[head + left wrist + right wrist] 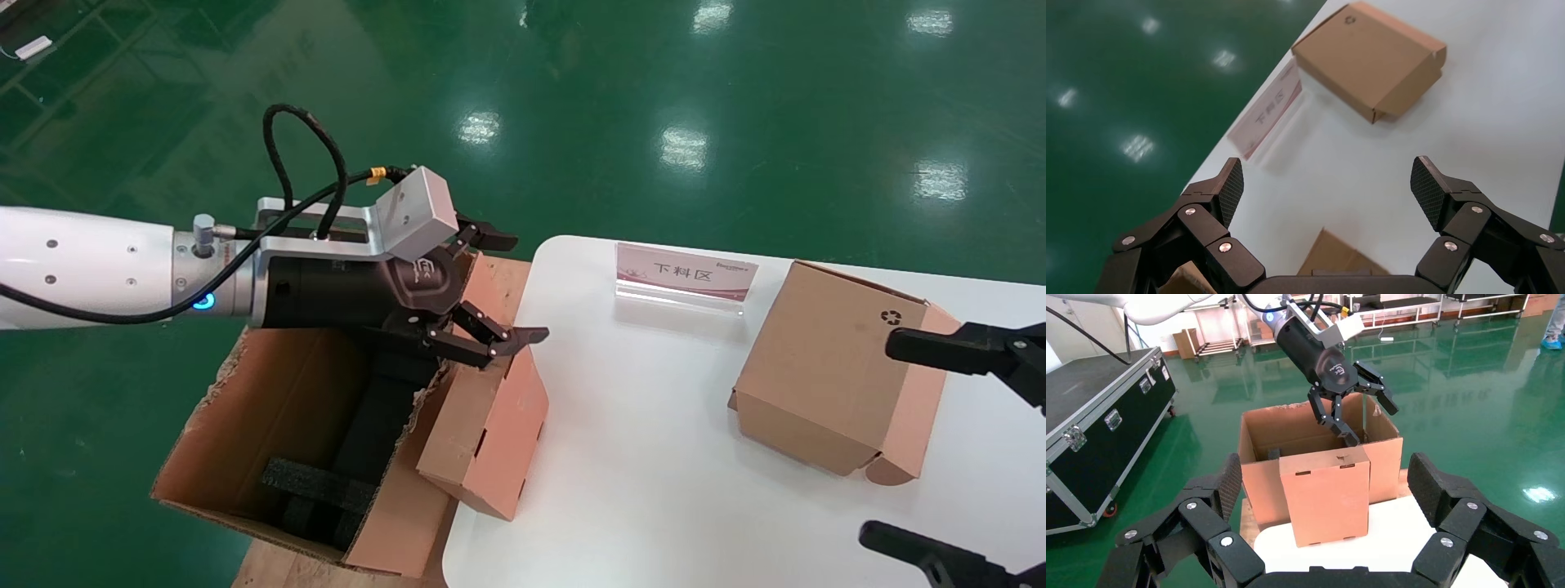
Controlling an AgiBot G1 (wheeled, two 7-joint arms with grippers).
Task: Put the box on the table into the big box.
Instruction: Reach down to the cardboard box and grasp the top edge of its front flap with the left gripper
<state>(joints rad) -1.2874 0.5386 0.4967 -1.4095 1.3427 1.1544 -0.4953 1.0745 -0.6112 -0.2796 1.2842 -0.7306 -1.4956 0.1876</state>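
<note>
Box (482, 441), one of two small ones, apparently leans on big box (270, 425).

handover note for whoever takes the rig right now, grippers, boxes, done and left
Left gripper: open, holding nothing, above the box.
Right gripper: open, idle beside the recycling-symbol box.
The box leans at the table edge against the big box, not inside.
Done: nothing in the big box but black foam.
Left: grasp the box and put it in.
</note>
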